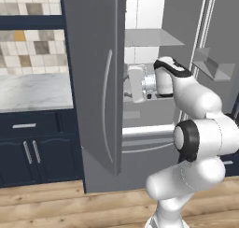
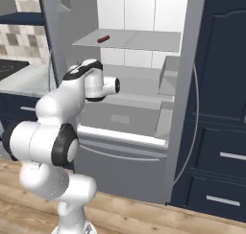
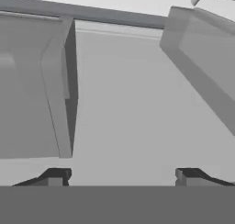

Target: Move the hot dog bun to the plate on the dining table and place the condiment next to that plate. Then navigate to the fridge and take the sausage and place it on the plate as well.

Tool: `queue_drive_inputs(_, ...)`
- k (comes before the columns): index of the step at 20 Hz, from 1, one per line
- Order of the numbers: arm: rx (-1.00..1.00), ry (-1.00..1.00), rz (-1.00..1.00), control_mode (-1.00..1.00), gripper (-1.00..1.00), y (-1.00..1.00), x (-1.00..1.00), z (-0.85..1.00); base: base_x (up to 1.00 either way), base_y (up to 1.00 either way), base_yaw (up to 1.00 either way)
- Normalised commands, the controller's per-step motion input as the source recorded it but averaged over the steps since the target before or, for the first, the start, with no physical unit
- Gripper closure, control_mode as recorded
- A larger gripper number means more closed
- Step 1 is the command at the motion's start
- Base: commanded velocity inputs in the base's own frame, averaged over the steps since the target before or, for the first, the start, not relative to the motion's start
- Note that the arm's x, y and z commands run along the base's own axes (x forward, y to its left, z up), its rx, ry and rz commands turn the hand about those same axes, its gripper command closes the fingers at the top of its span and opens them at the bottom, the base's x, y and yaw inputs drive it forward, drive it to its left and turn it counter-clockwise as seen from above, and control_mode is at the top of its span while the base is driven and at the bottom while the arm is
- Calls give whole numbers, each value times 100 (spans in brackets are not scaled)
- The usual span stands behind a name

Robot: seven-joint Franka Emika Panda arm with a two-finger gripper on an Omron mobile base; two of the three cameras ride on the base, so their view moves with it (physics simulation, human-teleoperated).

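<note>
White arm reaches into the fridge (image 2: 144,46), pincer (image 3: 123,175) spread, empty.

the fridge (image 2: 182,84) stands open on a pale wood floor (image 2: 144,218), with white walls inside. its upper grey shelf (image 2: 139,39) carries the sausage (image 2: 103,39), a short dark red-brown cylinder lying alone toward the shelf's left side, near the front edge. lower down a broad grey shelf (image 2: 139,87) spans the width, with a grey box-shaped bin (image 2: 168,75) at its right end. beside the fridge, a marble table (image 1: 32,91) sits over navy cabinets.
</note>
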Motion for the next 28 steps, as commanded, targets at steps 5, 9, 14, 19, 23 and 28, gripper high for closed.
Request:
queue_drive_inputs(5,-7,2,0,-100,-100,99,-15,0,0,0,0)
queue_drive_inputs(9,-12,3,0,-100,-100,100,-1,0,0,0,0)
queue_drive_inputs(14,-13,3,0,-100,-100,100,0,0,0,0,0)
queue_drive_inputs(19,-11,5,0,-100,-100,96,0,0,0,0,0)
queue_drive_inputs(23,-15,7,0,-100,-100,56,0,-12,0,0,0)
queue_drive_inputs(28,-4,1,-1,-100,-100,-18,-1,-8,0,0,0)
